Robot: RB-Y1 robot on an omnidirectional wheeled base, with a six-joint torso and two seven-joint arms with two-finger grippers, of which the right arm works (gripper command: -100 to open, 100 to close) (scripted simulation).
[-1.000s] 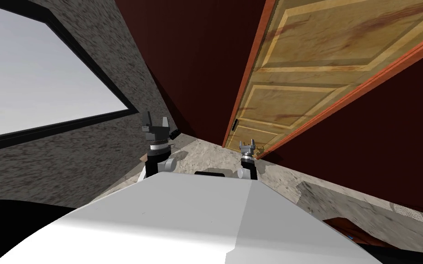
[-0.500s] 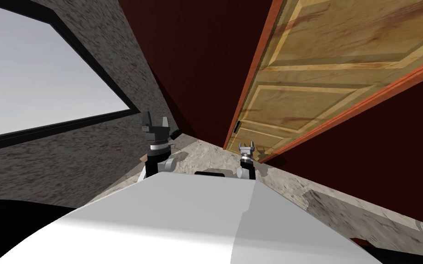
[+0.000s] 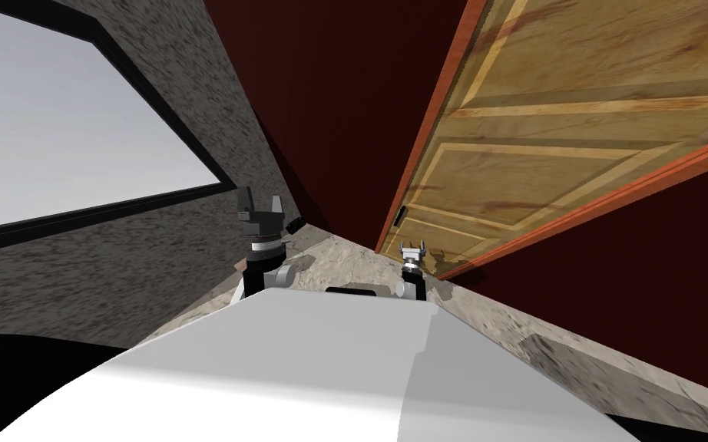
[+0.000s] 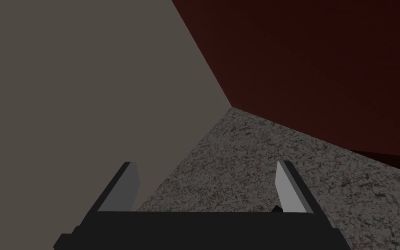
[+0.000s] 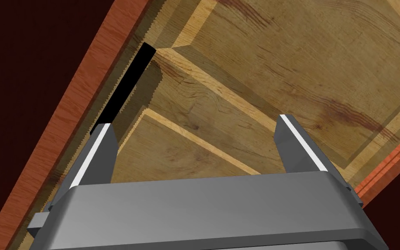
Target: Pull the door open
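- The door (image 3: 544, 153) is made of yellow-brown wood with raised panels. It is ahead of me and to my right.
- An orange-red frame (image 3: 431, 123) runs round the door. Dark red wall (image 3: 329, 100) lies on both sides of it.
- The door has a thin black handle (image 5: 125, 84). It is a straight bar that sits close to the frame edge of the door. In the head view it looks like a tiny dark mark (image 3: 398, 216) low on the door.
- The right jaws are up in front of the door, low down and near the handle. They are apart, with nothing between them.
- One right finger (image 5: 97, 152) has its tip just under the end of the black handle. I cannot tell if they touch. The other finger (image 5: 301, 145) is in front of the bare wood.
- The left jaws are held up on my left, well away from the door. They are apart too, and hold nothing.
- A big window (image 3: 61, 123) with a black rim is on the left, in a rough grey wall (image 3: 114, 253).
- The floor (image 3: 345, 261) is pale and speckled.
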